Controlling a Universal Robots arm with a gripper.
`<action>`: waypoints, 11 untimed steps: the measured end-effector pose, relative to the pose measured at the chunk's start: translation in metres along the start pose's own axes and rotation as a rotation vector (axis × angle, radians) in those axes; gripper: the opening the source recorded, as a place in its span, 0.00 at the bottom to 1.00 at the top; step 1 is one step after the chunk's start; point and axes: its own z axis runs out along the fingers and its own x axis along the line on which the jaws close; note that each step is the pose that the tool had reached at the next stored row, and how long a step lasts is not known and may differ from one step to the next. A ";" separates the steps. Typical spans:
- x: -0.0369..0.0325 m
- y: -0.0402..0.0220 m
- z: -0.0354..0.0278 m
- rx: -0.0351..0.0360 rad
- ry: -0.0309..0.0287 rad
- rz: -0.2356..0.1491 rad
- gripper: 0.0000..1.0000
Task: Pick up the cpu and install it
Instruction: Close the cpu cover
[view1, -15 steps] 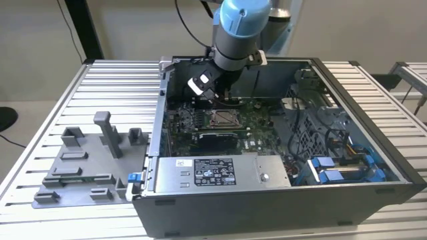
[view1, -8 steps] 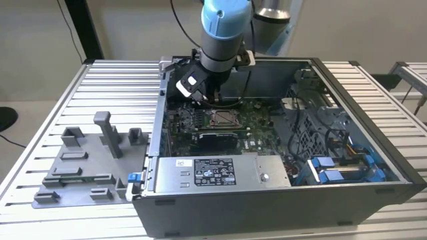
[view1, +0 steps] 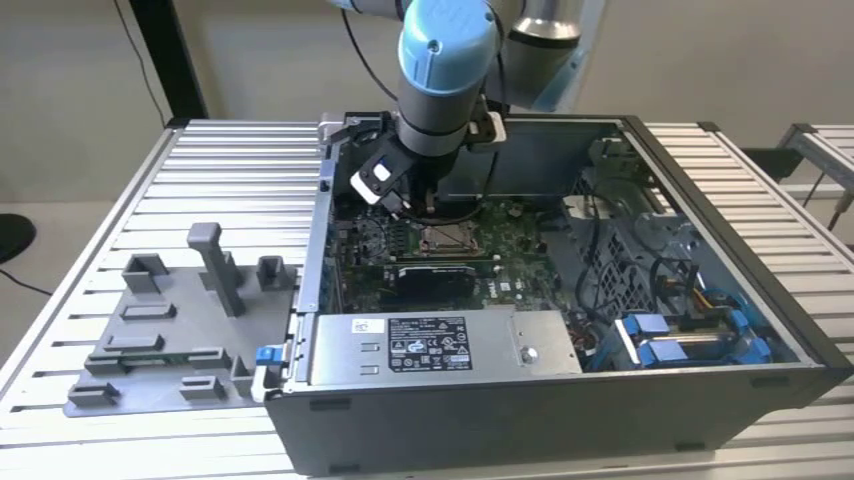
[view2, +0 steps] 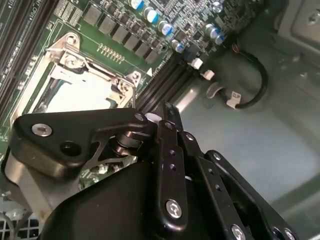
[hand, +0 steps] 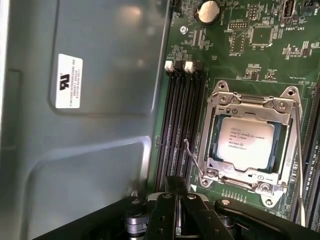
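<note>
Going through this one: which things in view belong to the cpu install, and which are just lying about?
Job in hand: cpu, seated in the metal-framed socket; gripper, over the motherboard near that socket; computer case.
Lying about: grey tray with posts, outside the case at the exterior view's left; power supply; memory slots; coin battery.

The exterior view looks steeply down from outside the open computer case (view1: 561, 420), wide enough to take in the table (view1: 227, 170) and the arm (view1: 447, 60). Both wrist views sit close above the motherboard (hand: 260, 45), facing it from differing sides. They share the socket (hand: 250, 102) around the cpu (hand: 245, 142).
</note>
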 end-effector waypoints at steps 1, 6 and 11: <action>-0.0008 -0.0001 0.0014 0.0000 -0.0007 0.000 0.00; -0.0052 -0.0006 0.0091 0.0006 -0.0046 0.000 0.00; -0.0075 -0.0008 0.0124 0.0008 -0.0064 0.000 0.00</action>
